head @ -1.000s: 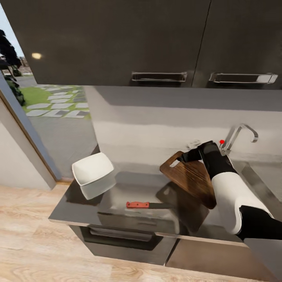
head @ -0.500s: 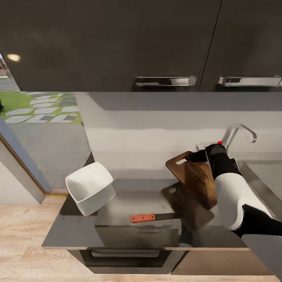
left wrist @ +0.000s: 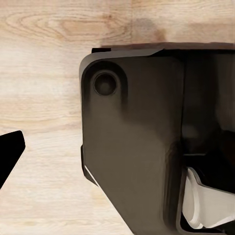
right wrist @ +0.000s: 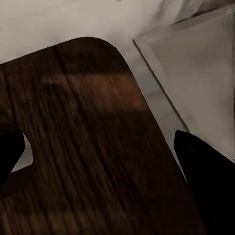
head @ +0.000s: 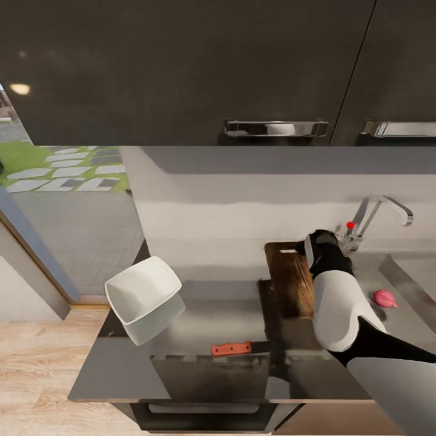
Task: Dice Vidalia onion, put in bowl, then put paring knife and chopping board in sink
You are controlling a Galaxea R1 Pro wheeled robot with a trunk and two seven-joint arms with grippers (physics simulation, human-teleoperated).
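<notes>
R gripper (head: 301,248) clamped on chopping board (head: 290,280) far edge at handle slot, prob. to reposition board for dicing. Vidalia onion (head: 384,297) well right of gripper, in sink (head: 418,290). L gripper state: cannot tell.

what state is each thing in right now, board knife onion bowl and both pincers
chopping board: lifted off the countertop, right pincer at its handle end, grip not clear
paring knife: lying flat on the countertop, untouched
Vidalia onion: whole, in the sink
bowl: upright, empty
left pincer: over wood floor, jaws not readable
</notes>
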